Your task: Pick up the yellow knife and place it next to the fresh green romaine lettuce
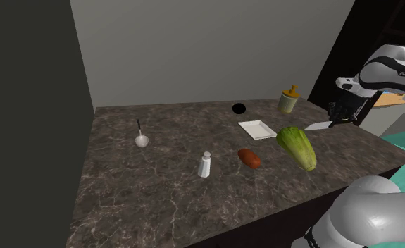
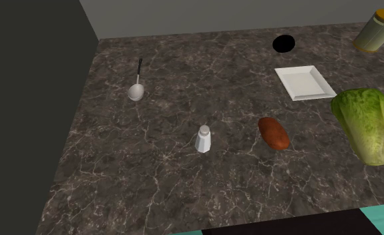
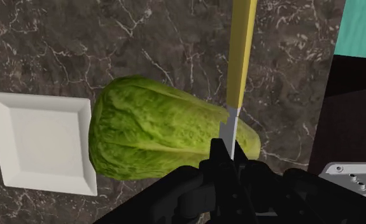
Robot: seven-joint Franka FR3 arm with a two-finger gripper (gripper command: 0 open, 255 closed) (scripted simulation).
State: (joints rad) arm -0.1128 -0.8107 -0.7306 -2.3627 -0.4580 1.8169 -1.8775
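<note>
I see the gripper [image 3: 229, 167] pinching the yellow knife [image 3: 240, 57] by its grey blade over the lettuce [image 3: 156, 127] near the counter [image 3: 79, 38] edge; it's probably light, stiff and slick, so it may pivot.

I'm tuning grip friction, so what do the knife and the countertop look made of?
The knife has a plain, matte yellow handle, perhaps plastic, and a smooth grey blade, likely metal. The countertop looks like dark marble-like stone, judging by its white veining, with a fairly dull finish.
</note>
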